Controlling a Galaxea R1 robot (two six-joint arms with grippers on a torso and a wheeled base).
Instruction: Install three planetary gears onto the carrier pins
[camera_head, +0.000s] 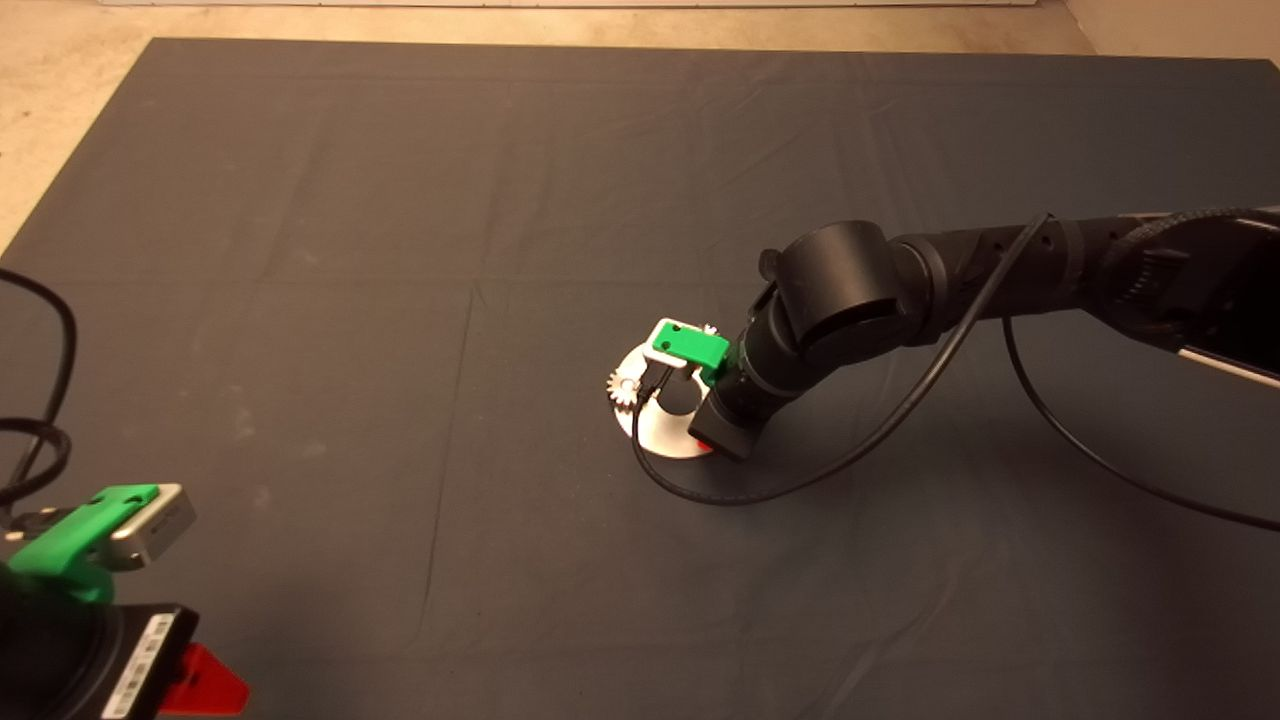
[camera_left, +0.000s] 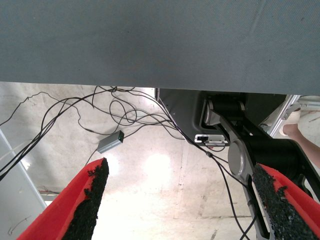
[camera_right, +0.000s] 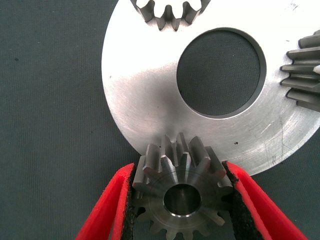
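The shiny round plate (camera_right: 145, 85) with its large centre hole lies mid-mat (camera_head: 668, 432). My right gripper (camera_right: 182, 200) is shut on one planetary gear (camera_right: 180, 185) at the plate's near rim, with a red finger (camera_right: 107, 210) against each side. That gear's centre hole looks dark and empty; whether it is over a carrier pin I cannot tell. A second gear (camera_right: 169, 11) and a third gear (camera_right: 305, 72) sit on the plate's other edges, one of them showing at its left rim (camera_head: 625, 387). No carrier pins show bare. The right gripper (camera_head: 703, 445) hangs over the plate's lower right.
My left gripper (camera_left: 182, 200) is parked at the mat's lower left (camera_head: 200, 685), and its view shows the floor with tangled cables (camera_left: 120, 112) and a person's leg (camera_left: 302, 135). A black cable (camera_head: 800, 480) loops in the air over the mat beside the plate.
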